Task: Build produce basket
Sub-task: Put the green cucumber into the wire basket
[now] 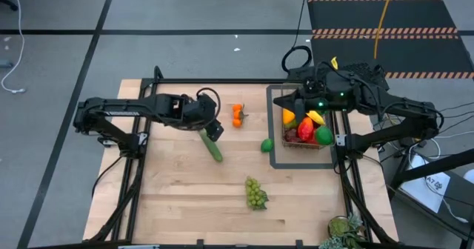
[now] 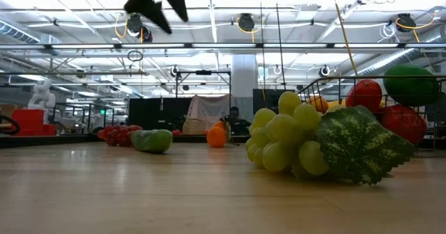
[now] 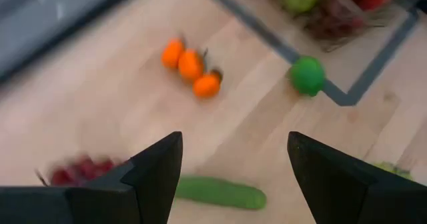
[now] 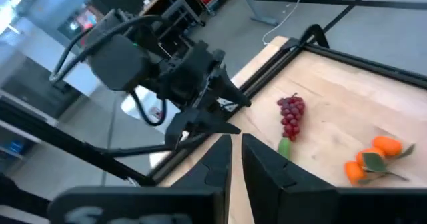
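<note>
A pale wooden table (image 1: 185, 204) stands on a grey floor, with a big workshop hall beyond it in the low view. The wire basket (image 1: 305, 139) sits on a flat dark tray frame (image 1: 275, 130) at the table's right side, already holding red, yellow, orange and green produce. The right gripper (image 1: 298, 105) hangs just over the basket's far-left corner, its fingers (image 4: 263, 167) pressed together and empty. The left gripper (image 1: 215, 128) hovers mid-table with its fingers (image 3: 157, 177) spread apart, holding nothing; the cucumber (image 1: 212, 147) lies directly under it and to its near side, the oranges (image 1: 237, 115) just to its right, and the lime (image 1: 266, 144) further right, against the tray frame's edge. The green grapes (image 1: 255, 193) lie well nearer, toward the table's front. The high view hides the purple grapes (image 4: 291, 116) beneath the left arm, but the right wrist view shows them lying on the wood beside that arm, with the oranges off to one side. The left wrist view catches them only as a red blur next to the cucumber. The low view shows the green grapes' leaf (image 2: 362, 145) up close.
</note>
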{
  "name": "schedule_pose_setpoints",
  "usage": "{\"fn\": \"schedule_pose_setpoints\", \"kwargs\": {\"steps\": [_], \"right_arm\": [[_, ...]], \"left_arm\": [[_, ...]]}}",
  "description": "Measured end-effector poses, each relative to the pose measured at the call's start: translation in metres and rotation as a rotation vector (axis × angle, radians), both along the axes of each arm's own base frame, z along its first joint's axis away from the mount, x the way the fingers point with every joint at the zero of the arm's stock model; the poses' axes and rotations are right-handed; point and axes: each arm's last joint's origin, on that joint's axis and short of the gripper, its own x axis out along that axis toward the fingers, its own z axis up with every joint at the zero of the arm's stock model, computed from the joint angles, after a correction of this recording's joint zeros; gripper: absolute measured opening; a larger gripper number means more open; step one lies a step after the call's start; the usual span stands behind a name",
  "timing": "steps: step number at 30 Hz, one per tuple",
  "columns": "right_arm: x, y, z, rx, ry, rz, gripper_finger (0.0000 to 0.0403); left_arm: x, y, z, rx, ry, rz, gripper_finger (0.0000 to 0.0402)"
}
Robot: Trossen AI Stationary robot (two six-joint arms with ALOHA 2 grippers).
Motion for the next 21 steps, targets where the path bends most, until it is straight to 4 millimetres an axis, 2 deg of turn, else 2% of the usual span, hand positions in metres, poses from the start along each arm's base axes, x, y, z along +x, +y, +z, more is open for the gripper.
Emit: {"fn": "schedule_pose_setpoints", "kwargs": {"steps": [5, 11, 18, 21], "right_arm": [[-0.003, -0.004, -0.006, -0.085, 0.079, 0.015, 0.0027], [-0.008, -0.009, -0.009, -0.174, 0.14, 0.031, 0.0027], [-0.015, -0.015, -0.006, -0.432, 0.181, 0.09, 0.0027], [-0.014, -0.017, -0.006, -0.489, 0.191, 0.121, 0.0027]], "left_arm": [[-0.003, 0.003, -0.027, -0.282, 0.001, 0.247, 0.0269], [-0.006, -0.001, -0.054, -0.522, 0.009, 0.509, 0.0269], [-0.017, -0.007, -0.091, -0.558, 0.078, 0.717, 0.027], [-0.021, -0.012, -0.105, -0.581, 0.095, 0.777, 0.0288]]}}
